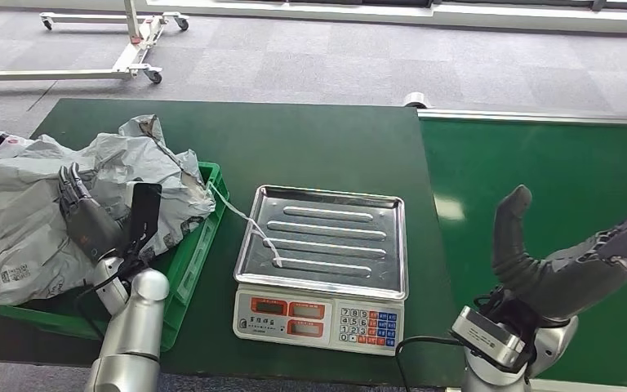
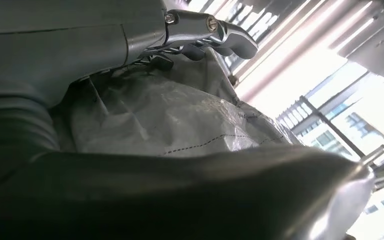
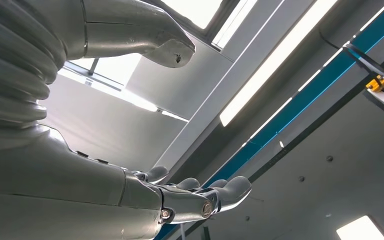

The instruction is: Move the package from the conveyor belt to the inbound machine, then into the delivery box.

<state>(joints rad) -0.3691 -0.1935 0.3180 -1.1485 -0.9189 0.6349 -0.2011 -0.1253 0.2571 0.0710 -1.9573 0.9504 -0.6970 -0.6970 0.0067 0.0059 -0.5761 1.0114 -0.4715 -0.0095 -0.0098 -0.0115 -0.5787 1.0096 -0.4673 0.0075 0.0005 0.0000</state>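
Package (image 1: 41,204) overhanging green crate (image 1: 192,261) edge, left hand (image 1: 90,216) fingers gripping it, right hand (image 1: 575,261) fingers spread wide above belt (image 1: 539,163)

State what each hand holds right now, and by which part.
The left hand rests on a grey package in the green box; whether its fingers grip it cannot be told. The right hand holds nothing, fingers spread over the conveyor belt.

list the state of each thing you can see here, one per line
crumpled grey plastic mailer package: lying in the bin, left hand on it
green plastic delivery bin: on the table, heaped with grey bags
silver metal weighing scale tray: empty, nothing on it
green conveyor belt: bare, no package
left hand: fingers wrapped over the package
right hand: open, palm up, holding nothing
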